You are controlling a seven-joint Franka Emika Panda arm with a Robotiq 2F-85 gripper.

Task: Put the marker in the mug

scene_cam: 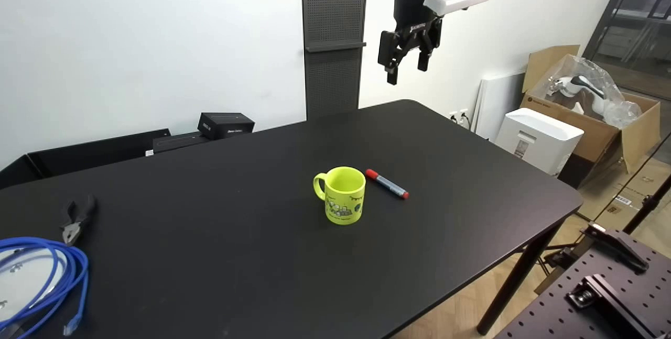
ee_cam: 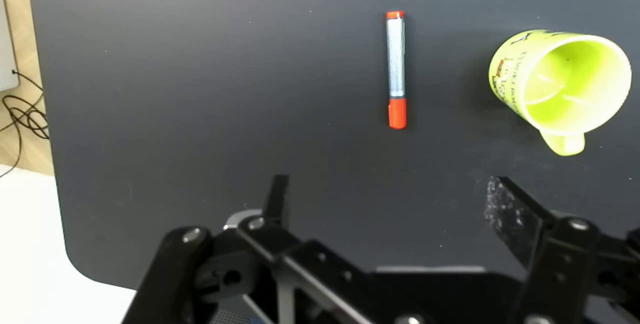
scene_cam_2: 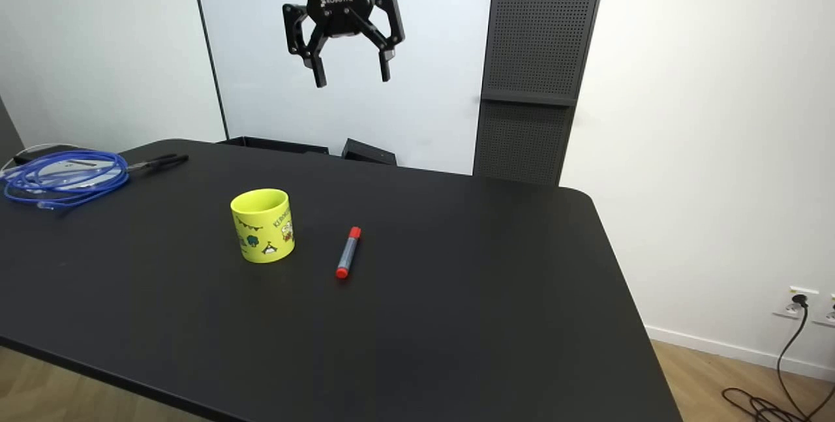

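Note:
The marker (scene_cam: pixel 388 184) lies flat on the black table, with a red cap, a grey-white barrel and a red end. It also shows in an exterior view (scene_cam_2: pixel 348 254) and in the wrist view (ee_cam: pixel 396 58). The yellow-green mug (scene_cam: pixel 343 208) stands upright beside the marker, apart from it, with printed drawings and a side handle. It also shows in an exterior view (scene_cam_2: pixel 264 233) and at the right of the wrist view (ee_cam: pixel 510 76); its visible inside holds nothing. My gripper (scene_cam: pixel 407 73) is open and empty, high above the table; its fingers show in an exterior view (scene_cam_2: pixel 353 81) and the wrist view (ee_cam: pixel 389 179).
The black table (scene_cam: pixel 220 255) has its edge at the right in an exterior view. A coiled blue cable (scene_cam: pixel 84 271) and pliers (scene_cam: pixel 73 229) lie at its far left. Black boxes (scene_cam: pixel 226 125) stand behind the table. A white bin (scene_cam: pixel 540 137) and cardboard box (scene_cam: pixel 571 119) stand beyond its right edge.

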